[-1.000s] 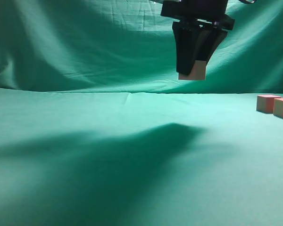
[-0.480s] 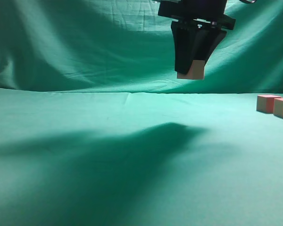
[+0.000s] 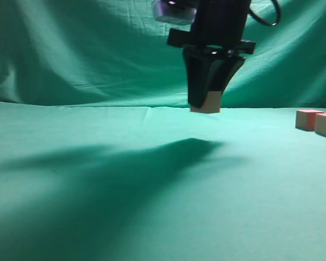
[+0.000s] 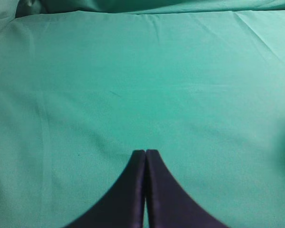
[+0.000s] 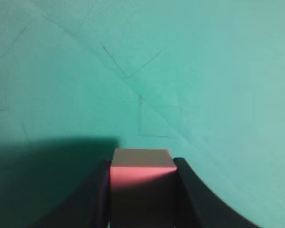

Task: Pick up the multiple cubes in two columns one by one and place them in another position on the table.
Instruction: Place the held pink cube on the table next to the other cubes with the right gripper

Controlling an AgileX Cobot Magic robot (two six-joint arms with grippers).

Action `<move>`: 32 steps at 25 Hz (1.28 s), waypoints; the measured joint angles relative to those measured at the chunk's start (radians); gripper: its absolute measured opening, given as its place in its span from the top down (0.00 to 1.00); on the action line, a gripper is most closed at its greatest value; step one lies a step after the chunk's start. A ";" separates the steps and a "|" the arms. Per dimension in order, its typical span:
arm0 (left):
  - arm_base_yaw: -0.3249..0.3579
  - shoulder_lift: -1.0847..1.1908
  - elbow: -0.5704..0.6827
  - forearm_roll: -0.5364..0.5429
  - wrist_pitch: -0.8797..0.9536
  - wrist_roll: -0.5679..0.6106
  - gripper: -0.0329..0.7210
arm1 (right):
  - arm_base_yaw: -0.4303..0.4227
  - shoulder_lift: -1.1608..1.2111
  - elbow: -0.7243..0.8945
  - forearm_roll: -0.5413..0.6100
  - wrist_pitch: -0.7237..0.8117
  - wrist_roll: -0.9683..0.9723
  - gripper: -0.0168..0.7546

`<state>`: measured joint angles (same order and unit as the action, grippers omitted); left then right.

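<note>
Your right gripper has its fingers closed on one cube, a pad against each side face, with the red-pink face turned to the wrist camera and a beige face on top. In the exterior view the held cube shows at the fingertips, clear of the surface; the shadow beneath sits apart from it, so it is airborne, not seated.

Judgement: you are in the carry-and-place step, with the cube over bare cloth well apart from the remaining cubes at the right edge. The next move calls for a straight descent until the underside meets the surface, then parting the fingers without dragging the block, and a vertical retreat. Releasing from this height risks a tumble.

The right arm hangs near vertical from above, fingers pointing down and tapering to the cube, wrist body and cable at the top of the exterior view.

Your left gripper has its fingers pressed together, tips touching, nothing between them, poised over bare cloth. It is not visible in the exterior view.
</note>
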<state>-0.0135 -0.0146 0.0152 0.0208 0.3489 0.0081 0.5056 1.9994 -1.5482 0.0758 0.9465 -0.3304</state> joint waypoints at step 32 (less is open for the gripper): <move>0.000 0.000 0.000 0.000 0.000 0.000 0.96 | 0.036 0.115 -0.022 -0.182 -0.123 0.101 0.64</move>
<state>-0.0135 -0.0146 0.0152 0.0208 0.3489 0.0081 0.5416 2.1143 -1.5706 -0.1064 0.8234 -0.2295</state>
